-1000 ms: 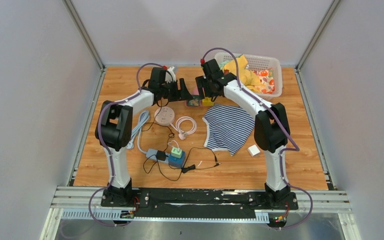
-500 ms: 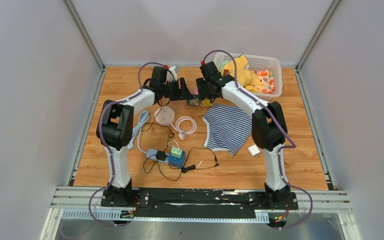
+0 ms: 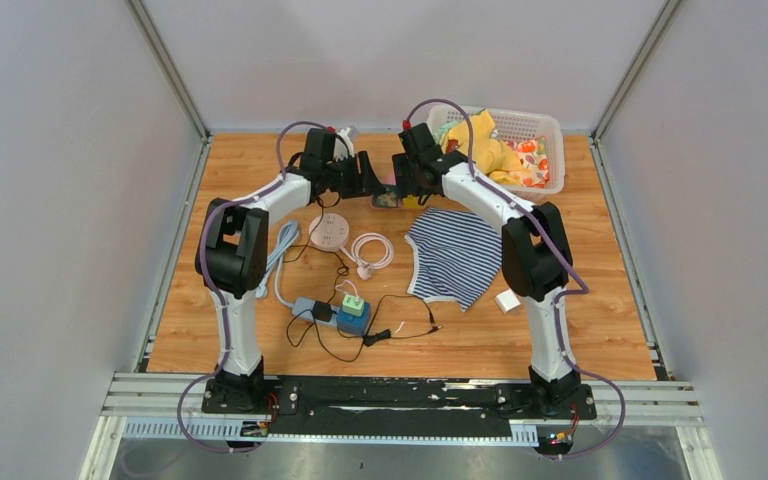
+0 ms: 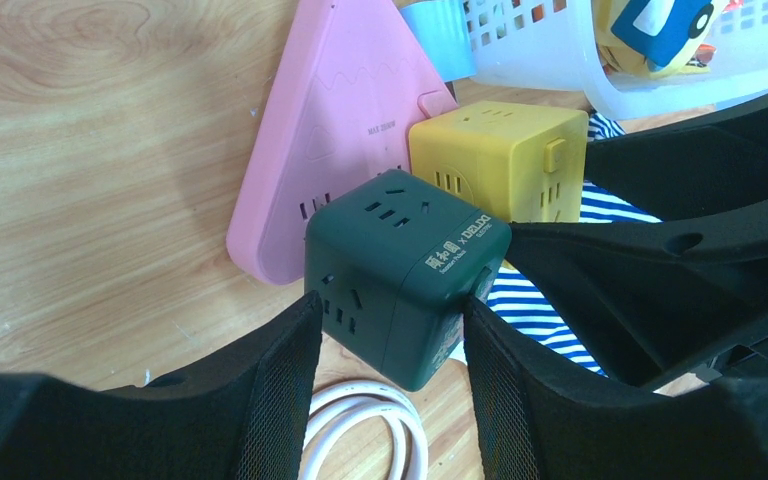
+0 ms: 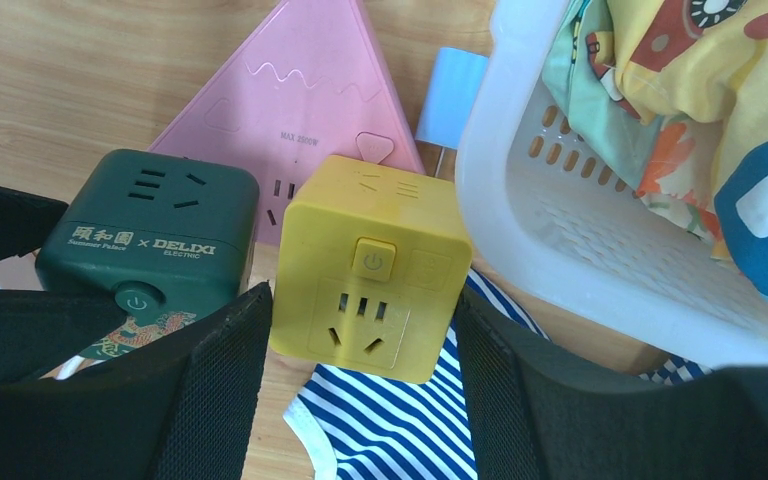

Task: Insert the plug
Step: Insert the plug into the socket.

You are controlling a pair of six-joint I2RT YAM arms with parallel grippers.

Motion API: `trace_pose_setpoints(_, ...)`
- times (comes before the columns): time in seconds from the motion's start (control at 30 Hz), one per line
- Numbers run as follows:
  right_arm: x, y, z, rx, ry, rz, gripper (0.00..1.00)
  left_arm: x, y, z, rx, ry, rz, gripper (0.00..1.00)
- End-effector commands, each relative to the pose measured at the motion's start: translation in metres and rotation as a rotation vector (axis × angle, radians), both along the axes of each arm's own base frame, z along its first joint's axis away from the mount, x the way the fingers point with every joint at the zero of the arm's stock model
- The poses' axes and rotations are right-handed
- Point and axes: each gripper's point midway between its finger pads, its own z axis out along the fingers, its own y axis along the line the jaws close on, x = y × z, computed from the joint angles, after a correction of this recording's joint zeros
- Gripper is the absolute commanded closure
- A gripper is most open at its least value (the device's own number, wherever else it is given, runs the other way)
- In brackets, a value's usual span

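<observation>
Both half-spread — left gripper (image 4: 390,305) flanks green cube (image 4: 400,260), right gripper (image 5: 360,305) yellow cube (image 5: 370,250).

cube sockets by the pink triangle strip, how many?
2. The dark green cube sits between the fingers of the left gripper, by the pink triangle strip. The yellow cube is beside it, between the fingers of the right gripper. Wrist views show no third there.

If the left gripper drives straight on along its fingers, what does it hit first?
The dark green socket cube, sitting between the fingers of the left gripper; past it lies the pink triangular strip. Depth is unclear.
</observation>
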Motion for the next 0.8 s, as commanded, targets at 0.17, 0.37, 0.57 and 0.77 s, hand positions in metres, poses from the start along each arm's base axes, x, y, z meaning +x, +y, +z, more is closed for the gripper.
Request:
trace_pose_setpoints(0.17,-0.009,-0.016,-0.048,-0.084,0.110,-0.028,0.40,0.009,0.030,-0.041,0.095,0.100,0.119,0.45)
trace_pose_setpoints(0.37,-0.013,-0.014,-0.054,-0.084,0.132,0.000,0.67,0.012,0.036,-0.047,0.103,0.107,0.130,0.45)
trace_pose_setpoints(0.57,-0.022,-0.004,-0.060,-0.060,0.175,0.081,0.88,0.015,0.050,-0.057,0.107,0.139,0.166,0.46)
trace_pose_setpoints(0.77,-0.027,0.004,-0.065,-0.039,0.206,0.144,0.92,0.013,0.052,-0.069,0.127,0.156,0.167,0.46)
